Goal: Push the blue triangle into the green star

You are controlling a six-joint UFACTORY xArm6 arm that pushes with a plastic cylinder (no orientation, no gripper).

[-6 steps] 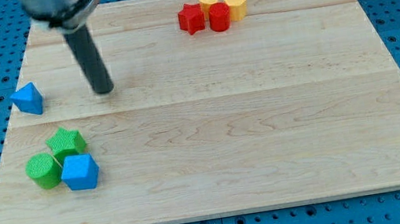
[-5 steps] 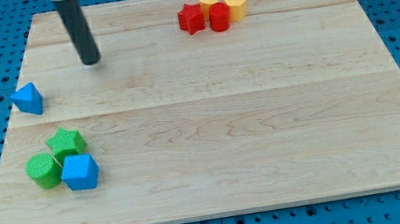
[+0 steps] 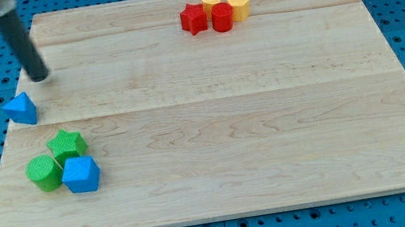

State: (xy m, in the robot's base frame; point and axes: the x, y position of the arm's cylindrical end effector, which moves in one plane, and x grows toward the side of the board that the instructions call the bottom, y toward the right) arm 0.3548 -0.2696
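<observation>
The blue triangle (image 3: 21, 108) lies at the board's left edge, partly over the rim. The green star (image 3: 66, 143) sits lower down, near the view's bottom left, touching a green cylinder (image 3: 44, 172) and a blue cube (image 3: 80, 174). My tip (image 3: 38, 77) is on the board just above and right of the blue triangle, a small gap away. The triangle is above and left of the star, well apart from it.
A red star (image 3: 191, 18), a red cylinder (image 3: 221, 17) and two yellow blocks (image 3: 238, 5) cluster at the view's top centre. The wooden board (image 3: 228, 126) lies on a blue pegboard surface.
My tip moved up and then left across the board's upper left to just above the blue triangle. The triangle shifted slightly left toward the board's edge.
</observation>
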